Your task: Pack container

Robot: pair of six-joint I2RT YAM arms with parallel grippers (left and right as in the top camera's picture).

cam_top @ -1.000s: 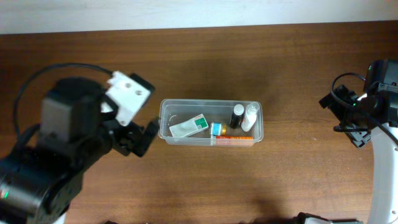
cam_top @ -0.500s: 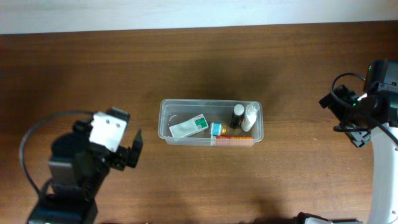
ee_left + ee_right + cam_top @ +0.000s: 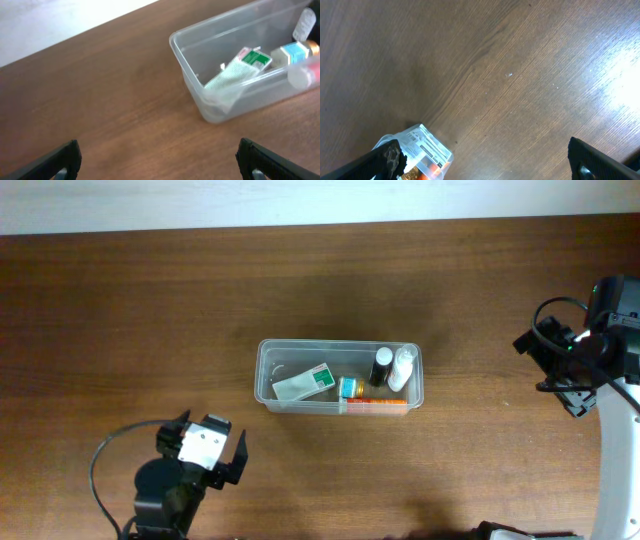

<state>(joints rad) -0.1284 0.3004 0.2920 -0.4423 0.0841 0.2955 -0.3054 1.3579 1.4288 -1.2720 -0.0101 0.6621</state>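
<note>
The clear container [image 3: 340,344] sits mid-table. In it lie a green-and-white box [image 3: 305,383], a small blue-capped bottle [image 3: 347,387], a black bottle [image 3: 381,367], a white bottle [image 3: 401,368] and an orange tube [image 3: 377,406]. My left gripper [image 3: 207,444] is open and empty near the front left, well away from the container. Its wrist view shows the container [image 3: 186,75] at the upper right, beyond the wide-apart fingertips [image 3: 67,156]. My right gripper [image 3: 552,372] is open and empty to the right of the container. Its wrist view shows only a labelled corner of the container [image 3: 427,145].
The brown wooden table [image 3: 320,280] runs to a pale wall edge at the back. The right arm's white link [image 3: 615,440] stands at the far right edge. A black cable [image 3: 100,470] loops beside the left arm.
My left arm has drawn back from beside the container's left end to the table's front left, and looks much smaller from above. The right arm and the container's contents have not moved.
</note>
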